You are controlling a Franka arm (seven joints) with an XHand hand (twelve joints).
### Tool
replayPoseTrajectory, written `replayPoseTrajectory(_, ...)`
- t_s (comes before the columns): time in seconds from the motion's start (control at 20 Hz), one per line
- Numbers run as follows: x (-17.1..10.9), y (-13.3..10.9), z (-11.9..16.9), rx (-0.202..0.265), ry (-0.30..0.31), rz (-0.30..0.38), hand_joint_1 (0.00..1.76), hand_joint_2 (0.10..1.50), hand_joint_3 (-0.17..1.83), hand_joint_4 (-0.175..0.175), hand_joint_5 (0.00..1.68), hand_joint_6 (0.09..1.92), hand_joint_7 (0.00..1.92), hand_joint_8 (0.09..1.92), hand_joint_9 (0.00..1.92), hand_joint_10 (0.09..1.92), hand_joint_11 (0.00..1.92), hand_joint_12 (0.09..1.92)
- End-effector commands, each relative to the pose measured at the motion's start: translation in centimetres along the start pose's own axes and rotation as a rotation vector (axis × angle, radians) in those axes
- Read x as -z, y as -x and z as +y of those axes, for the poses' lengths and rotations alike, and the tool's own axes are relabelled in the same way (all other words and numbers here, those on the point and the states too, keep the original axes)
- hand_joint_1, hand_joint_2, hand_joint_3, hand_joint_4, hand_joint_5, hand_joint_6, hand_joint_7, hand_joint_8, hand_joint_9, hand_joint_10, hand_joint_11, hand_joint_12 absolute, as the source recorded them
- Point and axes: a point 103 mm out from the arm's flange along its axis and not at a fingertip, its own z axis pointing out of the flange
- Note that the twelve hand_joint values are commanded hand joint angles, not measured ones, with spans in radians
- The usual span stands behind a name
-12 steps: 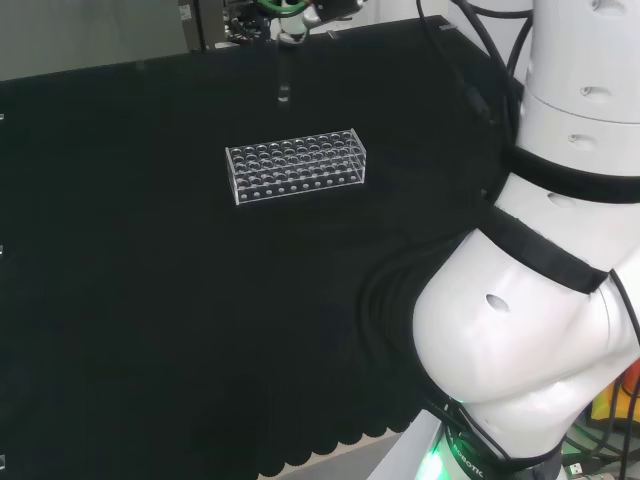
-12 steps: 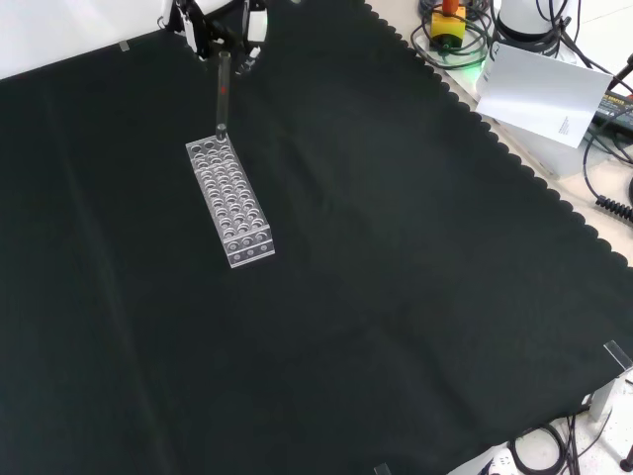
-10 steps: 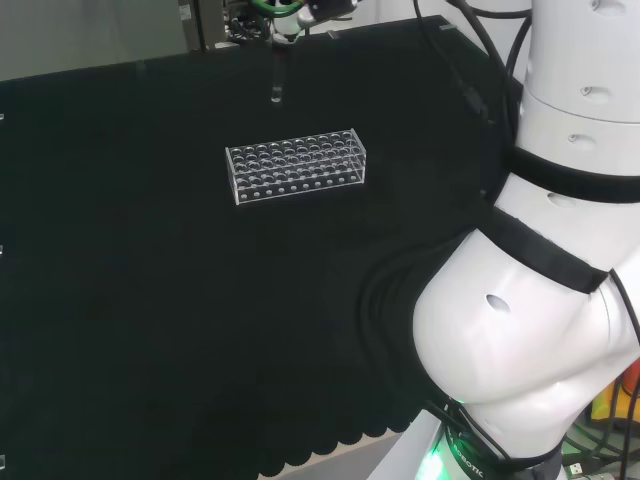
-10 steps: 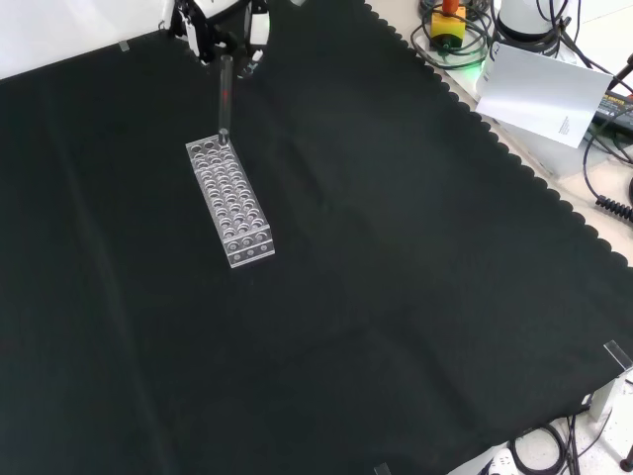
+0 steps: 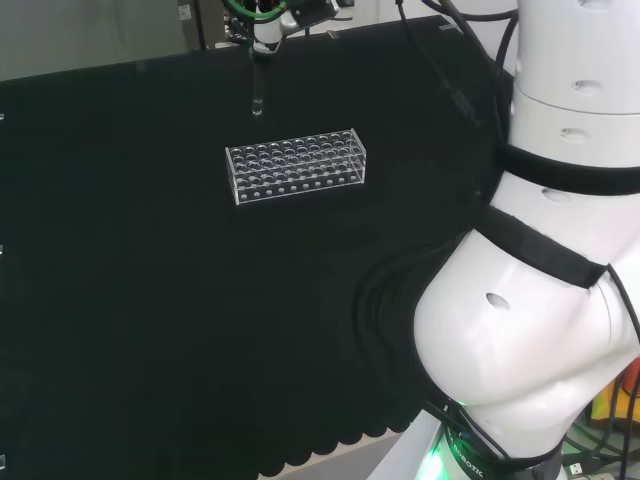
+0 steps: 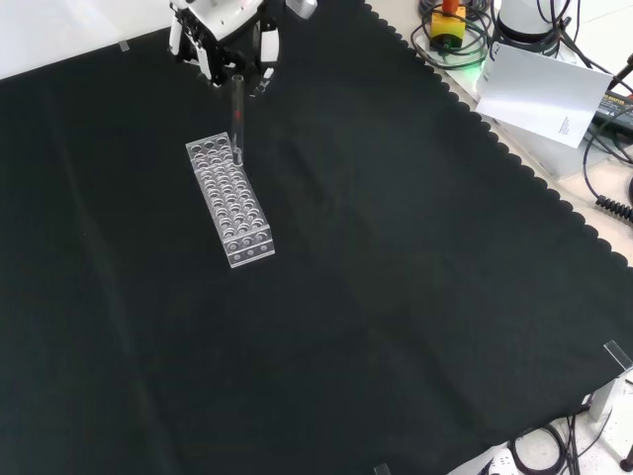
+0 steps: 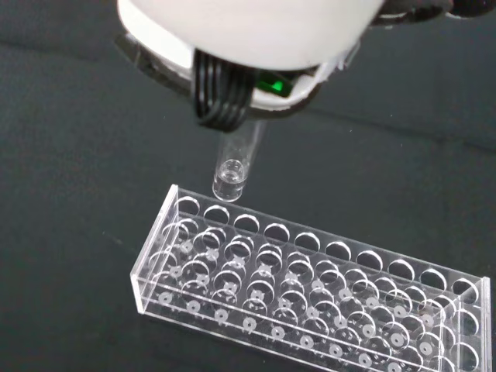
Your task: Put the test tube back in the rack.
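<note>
A clear test tube (image 5: 257,92) hangs upright from the hand (image 5: 268,18), whose fingers are curled round its top. In the front view the hand (image 6: 220,28) is at the top edge. There the test tube (image 6: 237,117) points down, and its lower end overlaps the far end of the clear plastic rack (image 6: 229,201). In the head view the rack (image 5: 297,166) lies just nearer than the tube's tip. The wrist view shows the tube's round tip (image 7: 231,173) a little above the rack's (image 7: 310,283) edge row, near one end, below the blurred hand (image 7: 248,35).
Black cloth (image 6: 396,297) covers the bench around the rack. The arm's white links (image 5: 540,300) fill the right of the head view. Cables and a white sheet (image 6: 539,89) lie beyond the cloth's scalloped edge at the front view's upper right.
The hand has carried the tube to the left in the head view, and down and right onto the rack's far end in the front view. The rack has not moved.
</note>
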Motion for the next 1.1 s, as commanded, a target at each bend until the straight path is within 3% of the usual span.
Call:
replayPoseTrajectory(0.05,-0.3,-1.1,0.4,0.049,-0.055,-0.059,1.23,0.56,0.74,-0.175,1.42,0.42,1.82,0.35,1.66,0.37,0.92,1.16)
replayPoseTrajectory(1.1,-3.6,-1.2,2.0,0.071,-0.128,-0.119,1.23,0.56,0.74,-0.175,1.42,0.42,1.83,0.35,1.66,0.37,0.92,1.16)
